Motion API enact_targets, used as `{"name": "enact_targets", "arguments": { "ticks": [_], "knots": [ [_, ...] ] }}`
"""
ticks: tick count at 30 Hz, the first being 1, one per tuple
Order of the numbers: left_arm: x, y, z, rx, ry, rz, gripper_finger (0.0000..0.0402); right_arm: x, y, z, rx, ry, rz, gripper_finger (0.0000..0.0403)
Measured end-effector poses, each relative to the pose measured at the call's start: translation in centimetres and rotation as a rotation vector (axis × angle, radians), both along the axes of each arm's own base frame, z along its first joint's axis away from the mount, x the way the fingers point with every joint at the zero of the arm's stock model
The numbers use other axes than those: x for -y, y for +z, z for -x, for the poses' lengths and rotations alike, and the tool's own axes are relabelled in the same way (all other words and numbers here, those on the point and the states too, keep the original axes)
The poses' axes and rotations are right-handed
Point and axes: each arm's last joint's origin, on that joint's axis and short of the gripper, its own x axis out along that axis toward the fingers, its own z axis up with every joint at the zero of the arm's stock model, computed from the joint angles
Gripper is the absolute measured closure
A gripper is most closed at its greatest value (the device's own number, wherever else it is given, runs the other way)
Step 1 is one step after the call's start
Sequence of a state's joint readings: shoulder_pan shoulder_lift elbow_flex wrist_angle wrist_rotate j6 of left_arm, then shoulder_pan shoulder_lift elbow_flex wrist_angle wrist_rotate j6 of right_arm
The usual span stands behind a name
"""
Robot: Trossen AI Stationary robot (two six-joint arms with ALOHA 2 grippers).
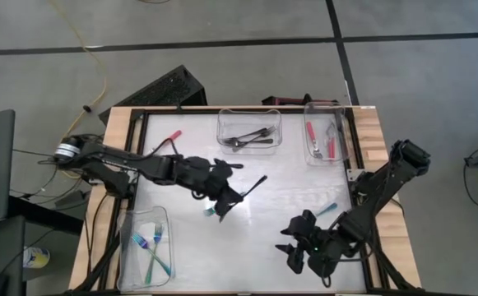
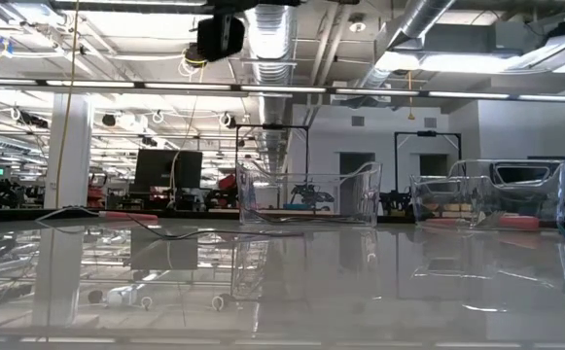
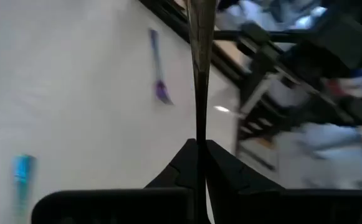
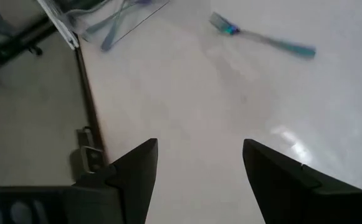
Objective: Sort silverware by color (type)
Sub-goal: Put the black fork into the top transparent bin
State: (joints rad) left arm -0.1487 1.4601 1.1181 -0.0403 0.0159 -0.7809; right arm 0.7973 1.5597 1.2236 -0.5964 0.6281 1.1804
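In the low view part of the left arm shows at the top edge, and the forks (image 2: pixel 306 190) inside the bins (image 2: pixel 308 199) blur together.

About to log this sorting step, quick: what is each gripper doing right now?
Left gripper: jaws shut on a black knife, over mid-table.
Right gripper: jaws open, holding nothing, over the table's near side, just right of centre.
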Motion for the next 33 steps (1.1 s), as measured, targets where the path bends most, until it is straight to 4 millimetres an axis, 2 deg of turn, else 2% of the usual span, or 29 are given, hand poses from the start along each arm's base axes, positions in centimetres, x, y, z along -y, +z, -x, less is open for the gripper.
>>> {"name": "enact_targets", "arguments": {
  "ticks": [3, 6, 13, 26, 33],
  "knots": [
    [-0.6, -1.3, 0.8, 0.069, -0.063, 0.107, 0.0401, 0.5, 0.0, -0.5, -0.015, 0.078, 0.092, 0.0143],
    [-0.6, -1.8, 1.5, 0.136, -0.129, 0.191, 0.0401, 0.9, 0.0, -1.0, -0.042, 0.140, 0.120, 0.0143],
    [0.7, -1.8, 1.9, 0.212, -0.265, 0.209, 0.0401, 1.8, 0.0, -1.9, -0.078, 0.329, 0.235, 0.0143],
    [3.7, -1.5, 2.5, 0.256, -0.423, 0.175, 0.0401, 1.9, 1.4, -3.9, 0.110, 0.599, 0.568, 0.0143],
    [5.4, -2.0, 3.0, 0.210, -0.444, 0.161, 0.0401, 2.9, 3.4, -6.0, 0.304, 0.591, 0.707, 0.0143]
  ]
}}
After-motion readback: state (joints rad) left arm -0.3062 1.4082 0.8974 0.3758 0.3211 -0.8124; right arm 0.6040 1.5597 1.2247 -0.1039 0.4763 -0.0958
